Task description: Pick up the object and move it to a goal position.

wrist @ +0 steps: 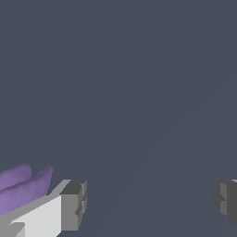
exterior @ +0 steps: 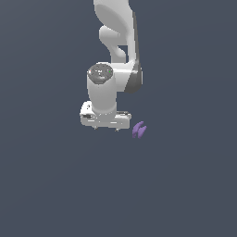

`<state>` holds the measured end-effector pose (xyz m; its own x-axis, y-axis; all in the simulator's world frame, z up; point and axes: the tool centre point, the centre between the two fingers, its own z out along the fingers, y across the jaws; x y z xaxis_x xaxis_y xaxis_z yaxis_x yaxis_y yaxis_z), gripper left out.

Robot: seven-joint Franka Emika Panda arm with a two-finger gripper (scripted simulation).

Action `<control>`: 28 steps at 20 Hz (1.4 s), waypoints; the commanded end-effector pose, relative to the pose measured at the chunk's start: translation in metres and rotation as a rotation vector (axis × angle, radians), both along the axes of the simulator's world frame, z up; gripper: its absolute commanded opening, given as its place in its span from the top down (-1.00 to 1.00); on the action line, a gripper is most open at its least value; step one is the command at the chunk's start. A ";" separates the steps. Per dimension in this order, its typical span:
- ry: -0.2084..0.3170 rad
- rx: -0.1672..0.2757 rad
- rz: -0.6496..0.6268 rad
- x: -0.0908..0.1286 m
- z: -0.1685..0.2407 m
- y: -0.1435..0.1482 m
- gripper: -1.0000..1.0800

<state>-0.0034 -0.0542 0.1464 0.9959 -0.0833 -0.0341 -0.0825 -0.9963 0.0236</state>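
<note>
I see the smooth white gripper (exterior: 107,128) with its blocky grey fingers (wrist: 74,205) spread wide, nothing between them. The object (exterior: 139,130), a small matte purple thing with two jagged lobes, lies on the flat slate worktop (exterior: 185,185), just beside the gripper on the exterior view's right.

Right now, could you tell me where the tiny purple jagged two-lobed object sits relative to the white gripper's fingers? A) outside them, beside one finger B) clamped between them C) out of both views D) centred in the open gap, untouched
A: in the wrist view the tiny purple jagged two-lobed object lies outside one of the fingers, while the gap of the white gripper is empty and wide.
</note>
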 end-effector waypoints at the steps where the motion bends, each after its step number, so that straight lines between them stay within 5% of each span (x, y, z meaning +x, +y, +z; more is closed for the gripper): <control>1: 0.007 -0.003 0.007 -0.001 -0.002 -0.003 -0.92; 14: -0.002 -0.002 -0.052 -0.005 -0.006 0.020 -0.92; 28: -0.023 0.002 -0.259 -0.026 -0.020 0.093 -0.92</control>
<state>-0.0259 0.0303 0.1282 0.9505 -0.3103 -0.0144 -0.3100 -0.9506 0.0186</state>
